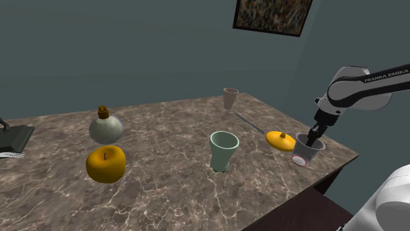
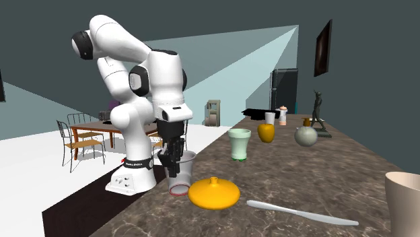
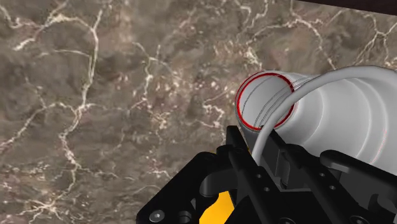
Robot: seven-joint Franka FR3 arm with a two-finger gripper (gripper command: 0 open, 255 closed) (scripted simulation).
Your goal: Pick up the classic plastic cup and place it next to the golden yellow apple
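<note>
Tilting at the brown marbled counter's point(image 1: 171, 190) edge, the pale grey cup point(image 1: 307, 152) with a red-ringed base is right under the claw point(image 1: 313, 138), whose fingers seem closed on its rim wall; the yellow apple point(image 1: 106, 164) lies well apart.

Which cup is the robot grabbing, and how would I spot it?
Find the brown marbled table, then the corner beneath the white arm. There, beside a flat orange dish, the black gripper clasps the rim of a greyish-white cup. Unlike the pale green cup mid-table and the beige cup at the far edge, it has a thin red ring round its base.
</note>
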